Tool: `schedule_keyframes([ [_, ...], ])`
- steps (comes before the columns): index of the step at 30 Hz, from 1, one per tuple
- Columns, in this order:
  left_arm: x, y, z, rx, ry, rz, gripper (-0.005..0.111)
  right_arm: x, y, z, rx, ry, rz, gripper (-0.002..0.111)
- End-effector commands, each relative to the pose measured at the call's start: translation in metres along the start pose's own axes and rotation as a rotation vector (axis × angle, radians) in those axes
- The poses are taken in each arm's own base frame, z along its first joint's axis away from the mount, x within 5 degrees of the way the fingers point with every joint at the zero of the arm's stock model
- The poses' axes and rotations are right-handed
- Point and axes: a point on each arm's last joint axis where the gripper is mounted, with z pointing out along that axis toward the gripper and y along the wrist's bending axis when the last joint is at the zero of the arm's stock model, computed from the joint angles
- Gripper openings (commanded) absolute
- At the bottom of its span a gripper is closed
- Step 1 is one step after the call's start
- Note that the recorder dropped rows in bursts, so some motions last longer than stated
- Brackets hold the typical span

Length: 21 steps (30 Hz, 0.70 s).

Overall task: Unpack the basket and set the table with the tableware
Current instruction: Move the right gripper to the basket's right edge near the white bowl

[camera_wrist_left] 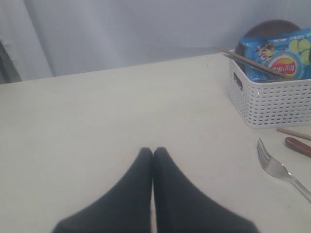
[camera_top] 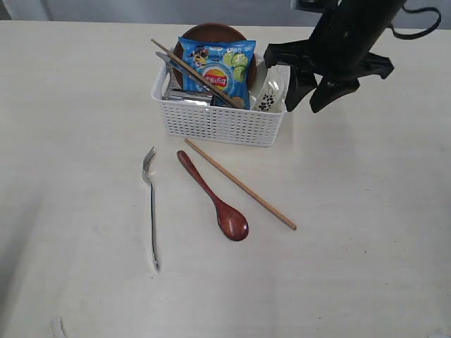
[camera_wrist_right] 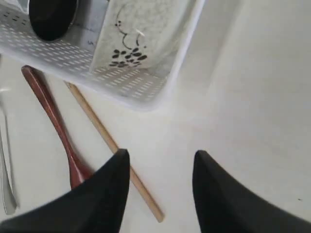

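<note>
Now, your right tool (camera_top: 304,105) stands partly open and empty, hanging just beside the right end of the basket (camera_top: 218,123), near the bowl (camera_top: 271,91) set on edge inside it; you can see it touching nothing. Your left tool (camera_wrist_left: 153,150) is closed tight on nothing, over bare tabletop (camera_wrist_left: 97,121). The fork (camera_top: 151,211), spoon (camera_top: 215,201) and a chopstick (camera_top: 239,183) lie before the basket. The plate (camera_top: 211,32), bag (camera_top: 218,70) and second chopstick (camera_top: 194,70) sit inside.
</note>
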Motion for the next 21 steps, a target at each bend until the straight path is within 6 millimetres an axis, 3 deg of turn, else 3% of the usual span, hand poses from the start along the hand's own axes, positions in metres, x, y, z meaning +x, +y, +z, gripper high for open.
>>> schedule_keyframes([
  [1, -0.001, 0.000, -0.001, -0.003, -0.007, 0.004, 0.000, 0.005, -0.001, 0.016, -0.061, -0.045, 0.045, 0.041],
  [21, -0.001, 0.000, -0.001, -0.001, -0.006, -0.005, 0.000, -0.014, -0.010, 0.039, -0.032, -0.172, 0.135, 0.041],
])
